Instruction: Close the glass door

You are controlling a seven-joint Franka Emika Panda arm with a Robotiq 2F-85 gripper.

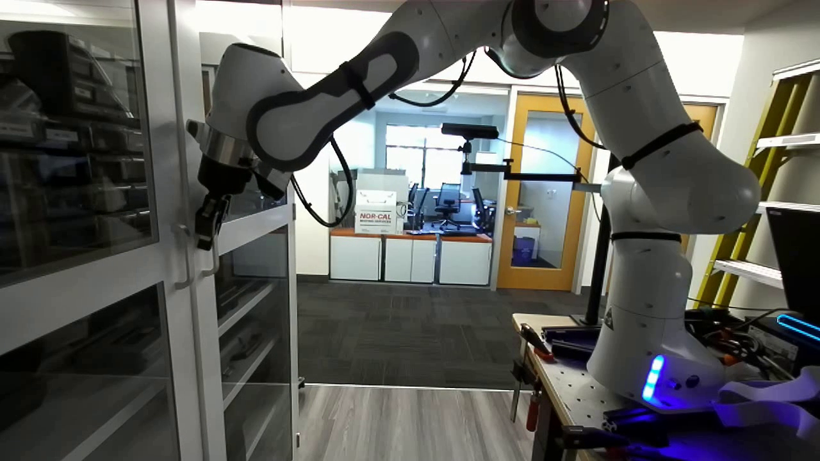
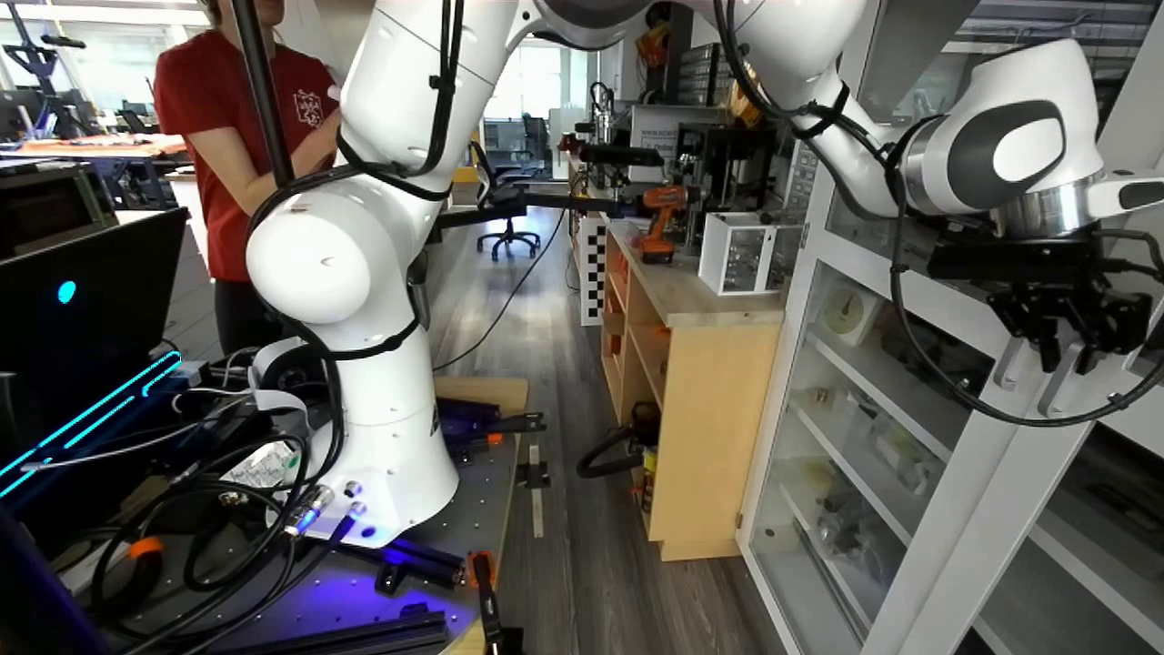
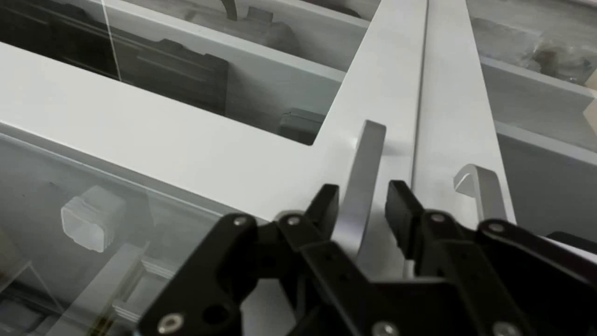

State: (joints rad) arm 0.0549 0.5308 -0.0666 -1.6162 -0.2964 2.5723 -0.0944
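The tall glass door (image 1: pixel 253 224) has clear panes in a light grey frame. Its frame also shows in an exterior view (image 2: pixel 1005 537) and in the wrist view (image 3: pixel 186 158). Its slim vertical handle (image 3: pixel 361 184) stands between the two fingers of my gripper (image 3: pixel 364 191). The fingers are apart, with a gap between the handle and the right finger; the left finger looks close to it. In both exterior views my gripper (image 1: pixel 206 240) (image 2: pixel 1068 359) points down at the handle. The frame lies almost flush with the neighbouring door along a thin seam; I cannot tell whether it is slightly ajar.
A matching glass door with its own handle (image 3: pixel 487 191) is right beside it. A black cable (image 2: pixel 1046 421) loops from the arm in front of the doors. A wooden workbench (image 2: pixel 727 314) adjoins the cabinet. A person in red (image 2: pixel 227 182) stands behind the robot.
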